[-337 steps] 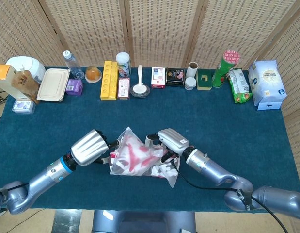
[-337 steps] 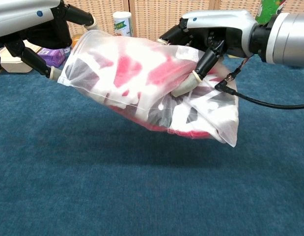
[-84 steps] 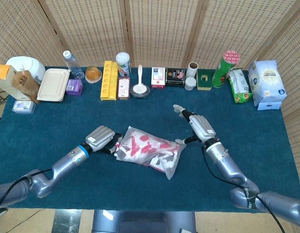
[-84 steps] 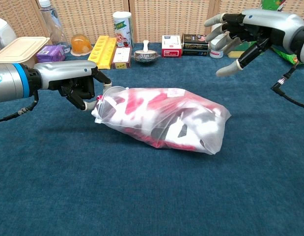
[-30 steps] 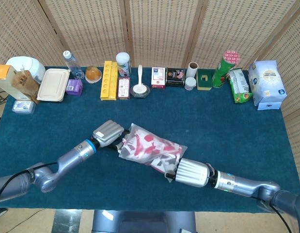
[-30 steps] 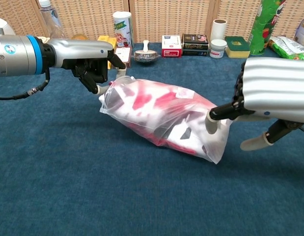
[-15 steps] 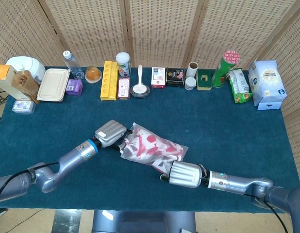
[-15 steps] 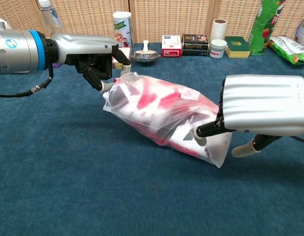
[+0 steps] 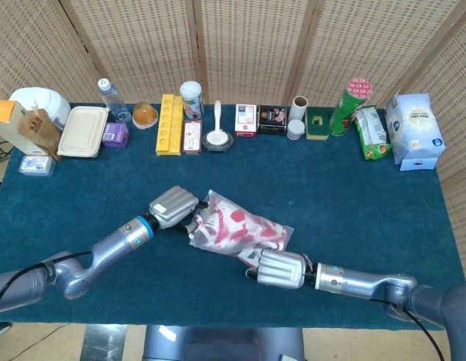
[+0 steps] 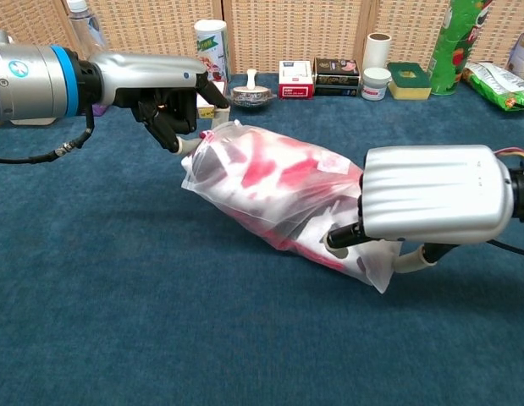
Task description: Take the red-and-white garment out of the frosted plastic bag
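Blue cloth covers the table; along its far edge stands a row of goods — a blue-and-white pack at the far right, a lidded box toward the left, a yellow tray, a green can, a bottle.

Near the middle front lies the bag, frosted, slanting from upper left to lower right; the garment, red and white, is wholly inside it.

The right hand lies knuckles-up at the bag's near end; in the chest view its fingers curl under and press into the plastic there.

The left hand is at the far, open end; its fingers are apart at the tips, pinching the bag's rim — that end stands raised off the cloth.
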Action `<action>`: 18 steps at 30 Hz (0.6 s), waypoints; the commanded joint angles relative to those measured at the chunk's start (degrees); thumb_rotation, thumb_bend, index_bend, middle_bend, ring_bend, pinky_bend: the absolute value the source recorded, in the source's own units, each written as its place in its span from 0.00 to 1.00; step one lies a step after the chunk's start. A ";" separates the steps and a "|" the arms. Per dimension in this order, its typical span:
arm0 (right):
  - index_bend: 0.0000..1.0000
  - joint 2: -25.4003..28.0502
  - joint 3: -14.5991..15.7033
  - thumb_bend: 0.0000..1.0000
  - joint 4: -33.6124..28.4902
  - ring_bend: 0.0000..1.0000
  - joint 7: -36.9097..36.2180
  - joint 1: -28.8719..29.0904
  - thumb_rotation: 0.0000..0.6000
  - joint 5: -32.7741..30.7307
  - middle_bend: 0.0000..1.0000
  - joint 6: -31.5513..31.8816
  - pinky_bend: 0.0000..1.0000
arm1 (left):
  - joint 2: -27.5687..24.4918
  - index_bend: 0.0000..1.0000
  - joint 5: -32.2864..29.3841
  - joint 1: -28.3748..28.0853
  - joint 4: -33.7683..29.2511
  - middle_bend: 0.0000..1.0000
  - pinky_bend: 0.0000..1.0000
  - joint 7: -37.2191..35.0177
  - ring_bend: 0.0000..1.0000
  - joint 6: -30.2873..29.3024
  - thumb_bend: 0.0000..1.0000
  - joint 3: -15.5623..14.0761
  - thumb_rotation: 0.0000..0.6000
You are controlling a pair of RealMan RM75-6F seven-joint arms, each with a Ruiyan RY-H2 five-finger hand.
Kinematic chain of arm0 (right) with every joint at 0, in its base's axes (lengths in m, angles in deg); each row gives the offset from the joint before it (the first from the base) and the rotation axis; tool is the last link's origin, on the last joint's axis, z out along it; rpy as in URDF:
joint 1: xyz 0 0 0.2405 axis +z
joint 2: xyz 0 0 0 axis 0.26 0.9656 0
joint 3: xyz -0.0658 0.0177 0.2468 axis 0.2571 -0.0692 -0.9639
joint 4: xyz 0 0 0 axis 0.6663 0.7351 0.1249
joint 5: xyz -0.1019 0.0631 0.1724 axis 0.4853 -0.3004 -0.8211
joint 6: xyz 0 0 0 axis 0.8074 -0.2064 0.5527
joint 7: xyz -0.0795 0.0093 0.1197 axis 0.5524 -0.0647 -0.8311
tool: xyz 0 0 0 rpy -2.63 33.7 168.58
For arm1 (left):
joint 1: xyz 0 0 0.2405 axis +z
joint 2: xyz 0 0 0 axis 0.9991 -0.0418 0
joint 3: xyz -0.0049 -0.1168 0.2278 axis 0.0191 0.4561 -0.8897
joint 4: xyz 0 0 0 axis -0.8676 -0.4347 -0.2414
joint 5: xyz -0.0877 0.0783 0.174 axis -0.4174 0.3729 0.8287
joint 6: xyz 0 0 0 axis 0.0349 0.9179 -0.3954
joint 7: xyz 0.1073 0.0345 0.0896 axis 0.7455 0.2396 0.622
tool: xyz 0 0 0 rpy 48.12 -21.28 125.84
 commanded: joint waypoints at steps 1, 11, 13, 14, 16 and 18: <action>0.44 -0.14 0.23 0.15 0.01 1.00 0.22 0.28 1.00 -0.23 0.91 -0.46 1.00 | -0.06 0.83 0.01 -0.01 -0.06 1.00 0.87 -0.20 0.96 -0.03 0.43 0.04 1.00; 0.49 -1.08 1.03 0.31 0.22 1.00 -0.01 0.90 1.00 -1.11 0.91 -1.49 1.00 | 0.12 0.83 0.02 -0.36 0.07 1.00 0.87 -0.63 0.96 0.19 0.43 0.12 1.00; 0.50 -1.18 1.26 0.33 0.22 1.00 -0.11 0.93 1.00 -1.19 0.91 -1.49 1.00 | 0.20 0.83 0.01 -0.42 0.17 1.00 0.87 -0.60 0.96 0.24 0.43 0.09 1.00; 0.50 -1.22 1.41 0.35 0.22 1.00 -0.18 0.94 1.00 -1.24 0.90 -1.51 1.00 | 0.25 0.83 -0.01 -0.45 0.20 1.00 0.87 -0.61 0.96 0.30 0.43 0.06 1.00; 0.51 -1.30 1.62 0.38 0.19 1.00 -0.26 0.95 1.00 -1.32 0.90 -1.49 1.00 | 0.33 0.83 -0.06 -0.47 0.30 1.00 0.87 -0.63 0.96 0.28 0.43 0.05 1.00; 0.52 -1.38 1.86 0.40 0.21 1.00 -0.48 0.98 1.00 -1.45 0.90 -1.59 1.00 | 0.42 0.83 -0.13 -0.47 0.37 1.00 0.87 -0.70 0.96 0.27 0.43 0.06 1.00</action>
